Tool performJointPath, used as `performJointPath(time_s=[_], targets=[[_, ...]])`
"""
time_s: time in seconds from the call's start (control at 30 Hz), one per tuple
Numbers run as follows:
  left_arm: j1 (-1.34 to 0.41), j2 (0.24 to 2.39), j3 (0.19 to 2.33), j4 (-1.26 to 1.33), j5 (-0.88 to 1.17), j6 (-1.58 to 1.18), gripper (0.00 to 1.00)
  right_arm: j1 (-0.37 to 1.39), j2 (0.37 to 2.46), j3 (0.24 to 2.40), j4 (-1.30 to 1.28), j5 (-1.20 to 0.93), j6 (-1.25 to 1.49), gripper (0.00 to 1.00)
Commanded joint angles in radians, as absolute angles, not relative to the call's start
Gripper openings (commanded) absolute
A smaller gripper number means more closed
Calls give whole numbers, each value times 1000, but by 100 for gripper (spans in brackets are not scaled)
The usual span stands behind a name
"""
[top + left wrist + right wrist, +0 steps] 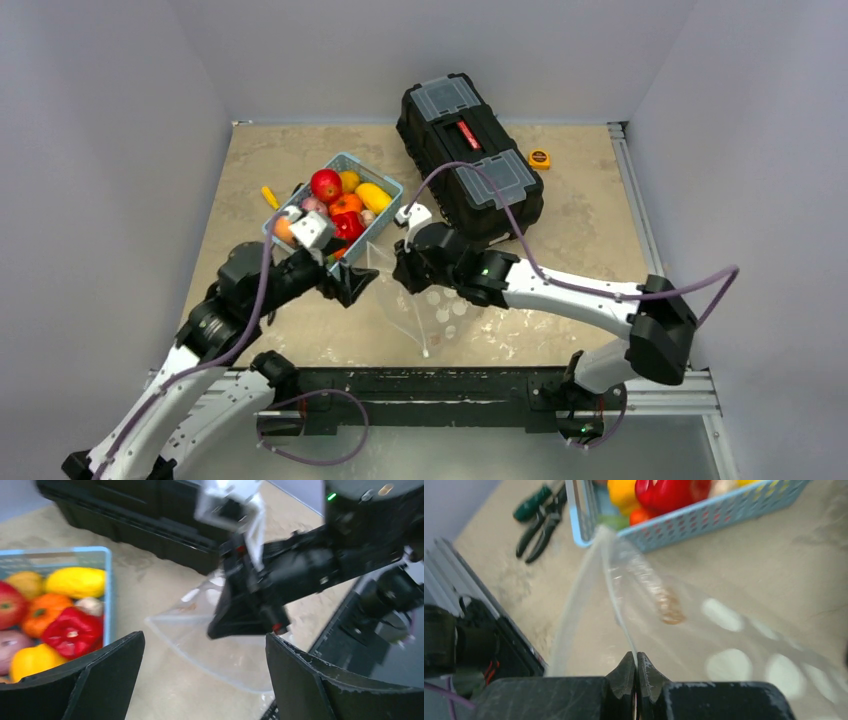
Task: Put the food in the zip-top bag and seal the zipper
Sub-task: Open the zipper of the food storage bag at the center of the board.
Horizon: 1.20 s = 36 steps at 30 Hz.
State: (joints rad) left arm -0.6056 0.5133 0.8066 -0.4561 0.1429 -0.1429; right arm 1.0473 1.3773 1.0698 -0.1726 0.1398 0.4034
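The clear dotted zip-top bag (432,305) hangs from my right gripper above the table in front of the blue basket (372,168), its mouth lifted and open toward the basket. My right gripper (402,272) is shut on the bag's white zipper strip (616,605), which runs straight into the closed jaws (636,656). My left gripper (352,285) is open and empty, just left of the bag's mouth; its fingers (100,680) frame the bag (220,652). The food (340,200), red, orange and yellow pieces, sits in the basket, and shows in both wrist views (65,625) (659,492).
A black toolbox (470,155) stands behind the bag at the back right, with a yellow tape measure (539,158) beside it. A yellow-handled tool (269,196) lies left of the basket. Dark-handled pliers (539,520) lie near the basket's corner. The metal rail (440,385) borders the near edge.
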Motion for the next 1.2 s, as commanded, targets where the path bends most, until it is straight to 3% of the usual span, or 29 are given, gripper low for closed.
performJointPath(time_s=[0.0, 0.13, 0.23, 0.4, 0.53, 0.67, 0.77, 0.97, 1.13, 1.17], targets=[[-609, 716, 871, -468, 423, -167, 88, 1062, 1398, 1107, -52, 81, 472, 0], [-610, 829, 920, -532, 423, -158, 69, 1062, 1377, 1078, -7, 99, 518, 0], [-609, 820, 916, -546, 343, -155, 65, 1062, 1351, 1052, 38, 117, 530, 0], [-609, 789, 907, -565, 191, -153, 70, 1062, 1321, 1038, 46, 144, 534, 0], [-610, 772, 924, -580, 171, -151, 65, 1061, 1320, 1037, 52, 146, 533, 0], [-610, 645, 866, -491, 228, -142, 82, 1062, 1347, 1053, 29, 143, 529, 0], [-609, 568, 825, -437, 222, -146, 86, 1062, 1360, 1054, 30, 130, 530, 0], [-610, 538, 840, -517, -93, -153, 76, 1061, 1343, 1051, 20, 168, 529, 0], [-610, 655, 865, -534, 72, -139, 76, 1062, 1318, 1046, 17, 194, 524, 0], [-610, 701, 893, -571, 87, -138, 66, 1062, 1311, 1045, 16, 197, 523, 0]])
